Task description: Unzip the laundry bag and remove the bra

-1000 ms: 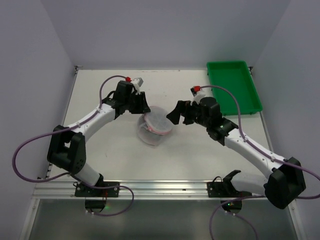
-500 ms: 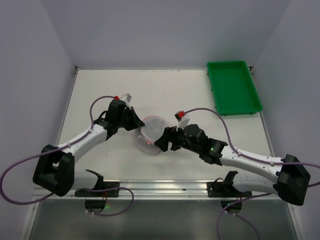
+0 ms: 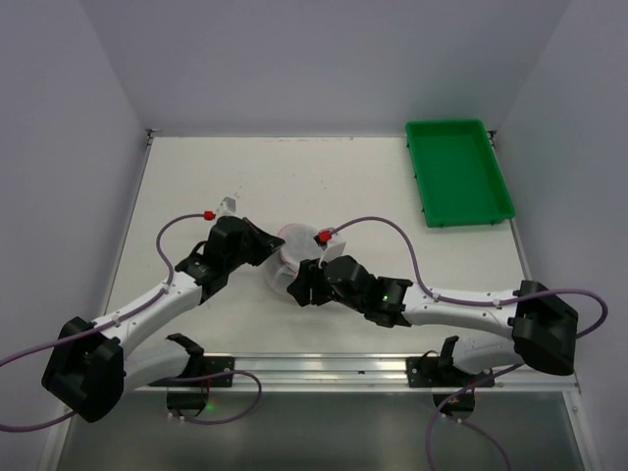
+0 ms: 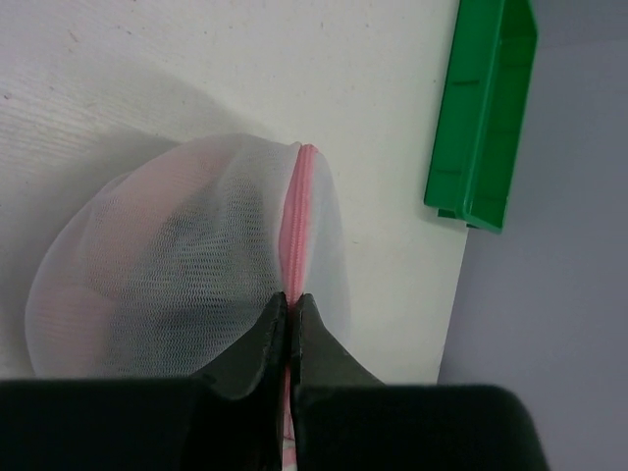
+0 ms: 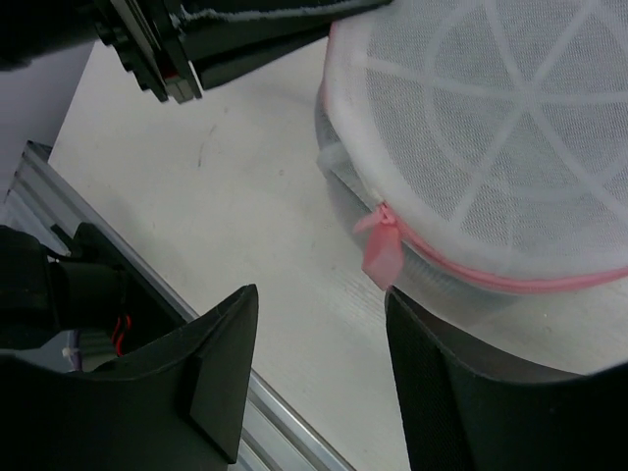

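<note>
The laundry bag [image 3: 289, 253], a round white mesh pouch with a pink zip rim, lies on the table between the two arms. My left gripper [image 4: 290, 299] is shut on the bag's pink zip rim [image 4: 295, 211]; a pale pink shape shows through the mesh [image 4: 186, 265]. In the right wrist view the bag [image 5: 491, 147] fills the upper right, and its pink zip pull [image 5: 381, 250] hangs at the rim. My right gripper [image 5: 322, 294] is open, its right finger just below the pull. The bra itself is not clearly visible.
A green rectangular tray [image 3: 456, 172] stands at the table's back right, also seen in the left wrist view [image 4: 486, 108]. The metal rail [image 3: 314, 368] runs along the near table edge, close below the right gripper. The left arm [image 5: 226, 34] lies near the bag.
Both arms have moved toward the near edge with the bag, which slid nearer. The right gripper has dropped low beside the bag's near side at the zip pull.
</note>
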{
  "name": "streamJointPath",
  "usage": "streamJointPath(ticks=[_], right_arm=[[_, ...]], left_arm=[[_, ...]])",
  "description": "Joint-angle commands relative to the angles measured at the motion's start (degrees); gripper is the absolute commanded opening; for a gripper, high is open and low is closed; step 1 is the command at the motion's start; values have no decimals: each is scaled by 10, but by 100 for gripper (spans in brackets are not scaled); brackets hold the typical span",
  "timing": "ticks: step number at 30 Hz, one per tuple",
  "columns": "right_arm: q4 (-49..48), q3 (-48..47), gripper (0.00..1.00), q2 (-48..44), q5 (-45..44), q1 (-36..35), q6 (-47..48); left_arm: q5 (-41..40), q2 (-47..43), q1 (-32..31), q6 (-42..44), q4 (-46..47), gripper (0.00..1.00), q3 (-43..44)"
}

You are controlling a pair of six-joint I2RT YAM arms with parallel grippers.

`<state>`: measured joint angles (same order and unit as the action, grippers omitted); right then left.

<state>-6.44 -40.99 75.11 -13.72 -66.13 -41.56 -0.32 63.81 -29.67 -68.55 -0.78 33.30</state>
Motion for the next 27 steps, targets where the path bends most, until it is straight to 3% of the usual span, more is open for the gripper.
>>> streamJointPath(ticks=[1, 17, 27], right_arm=[[-17, -47, 56, 16, -54, -7, -5], [78, -107, 37, 89, -147, -7, -97], [68, -114, 36, 79, -163, -7, -106]], left_arm=[[-62, -20, -19, -47, 40, 0, -2], [-80, -34, -34, -80, 52, 0, -15], [-87, -42, -37, -84, 56, 0, -23]])
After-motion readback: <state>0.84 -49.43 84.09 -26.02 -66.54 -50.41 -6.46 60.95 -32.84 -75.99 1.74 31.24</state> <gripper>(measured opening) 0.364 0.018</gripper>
